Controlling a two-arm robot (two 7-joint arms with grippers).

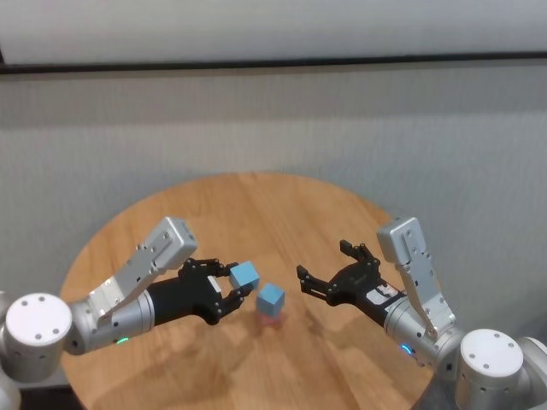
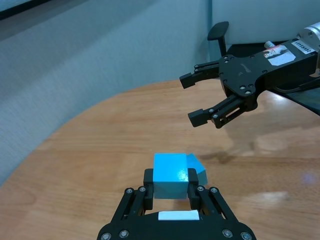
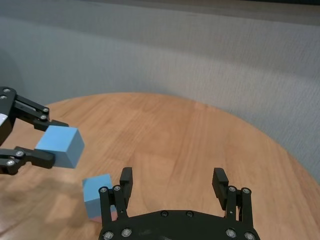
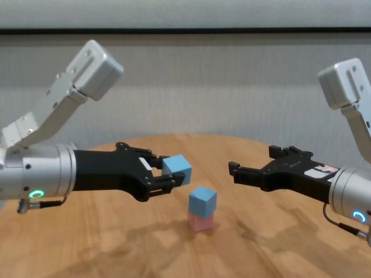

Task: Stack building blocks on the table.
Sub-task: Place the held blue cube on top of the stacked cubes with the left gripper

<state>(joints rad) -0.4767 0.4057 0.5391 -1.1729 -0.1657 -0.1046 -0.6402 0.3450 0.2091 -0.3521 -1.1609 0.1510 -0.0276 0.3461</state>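
The large round tabletop of light brown wood planks (image 1: 282,213) fills much of the head view's lower half, its far curved edge against a grey wall (image 1: 273,120), while the chest view sees only a near strip of it. Above the wood on the robot's left, the black left gripper (image 4: 169,172) is pinched on a small matte light blue cube (image 4: 177,169), held clear of the table; the left wrist view shows best how its two fingers (image 2: 148,181) press the cube's opposite sides. Across from it on the robot's right, the black right gripper (image 4: 234,172) hangs above the table with its fingers spread wide and nothing between them, a gap seen plainly in the right wrist view. Between the two grippers a second small light blue cube (image 4: 202,200) sits on top of a small pale pink cube (image 4: 200,221), which rests on the table. The chest view shows that pink cube in full; in the head view only a sliver of it peeps from beneath the blue one. The held cube is up and to the robot's left of the stack, near but not touching.
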